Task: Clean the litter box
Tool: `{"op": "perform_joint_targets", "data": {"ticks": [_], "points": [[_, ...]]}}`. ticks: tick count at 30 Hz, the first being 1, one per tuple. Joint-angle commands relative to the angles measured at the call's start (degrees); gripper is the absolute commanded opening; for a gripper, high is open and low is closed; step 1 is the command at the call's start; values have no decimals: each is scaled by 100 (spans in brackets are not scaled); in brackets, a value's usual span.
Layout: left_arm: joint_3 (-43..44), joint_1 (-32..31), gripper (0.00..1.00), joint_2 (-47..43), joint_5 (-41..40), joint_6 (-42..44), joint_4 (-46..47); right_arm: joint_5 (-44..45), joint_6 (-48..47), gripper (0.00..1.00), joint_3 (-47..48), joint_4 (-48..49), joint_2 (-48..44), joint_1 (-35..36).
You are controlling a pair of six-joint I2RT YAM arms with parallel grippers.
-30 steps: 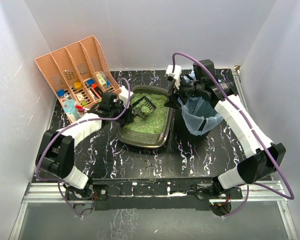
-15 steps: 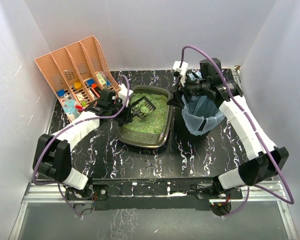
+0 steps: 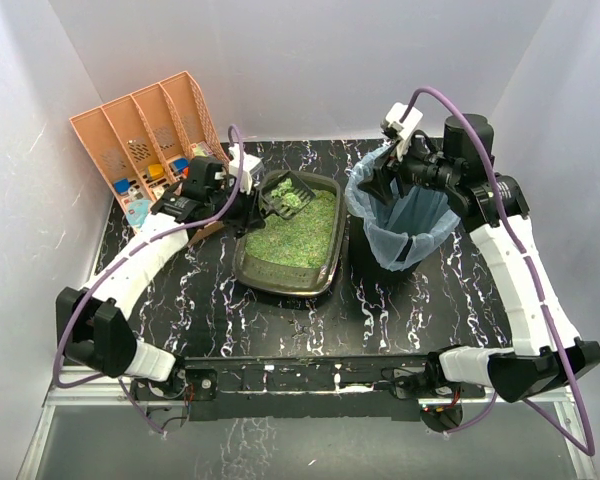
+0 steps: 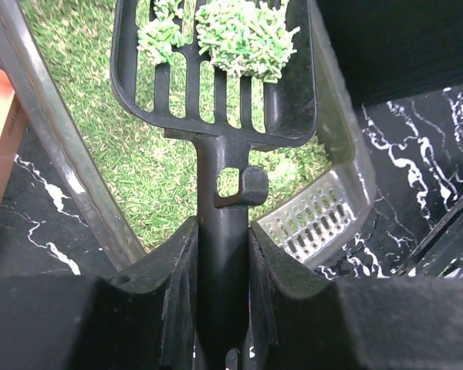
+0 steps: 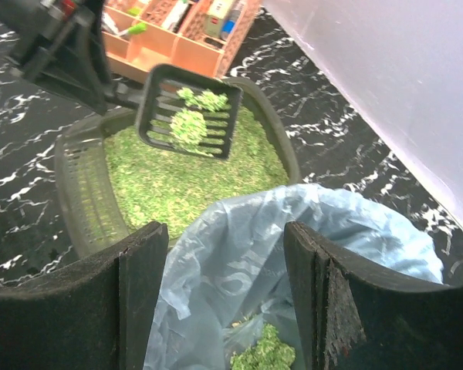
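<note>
The litter box (image 3: 276, 284) is a dark olive tray of green litter (image 3: 298, 240) at mid-table. My left gripper (image 3: 247, 205) is shut on the handle (image 4: 223, 254) of a black slotted scoop (image 3: 283, 195). The scoop hangs over the tray's far end with two clumps of green litter (image 4: 245, 35) on it. In the right wrist view the scoop (image 5: 189, 112) is above the litter box (image 5: 69, 185). My right gripper (image 3: 376, 186) hovers open over the left rim of the bin's pale blue bag (image 5: 293, 247), nothing between its fingers (image 5: 143, 297).
A black bin (image 3: 400, 235) with the blue liner stands right of the tray and holds some green litter (image 5: 264, 356). A peach-orange slotted organiser (image 3: 145, 140) with small items sits at the back left. White walls close in three sides.
My left arm has raised the loaded scoop. My right arm has swung right and back, from the tray side of the bin to above its rim.
</note>
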Motion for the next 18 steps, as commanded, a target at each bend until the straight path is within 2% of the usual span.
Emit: {"op": "perform_joint_targets", "data": {"ticks": [1, 11, 18], "points": [[687, 33, 0, -472, 167, -144, -519, 843, 215, 67, 61, 258, -239, -37], [2197, 16, 0, -91, 74, -113, -1498, 1542, 332, 67, -51, -85, -406, -113], [3187, -174, 0, 187, -79, -159, -1884, 1478, 613, 67, -353, -24, -595, -790]]}}
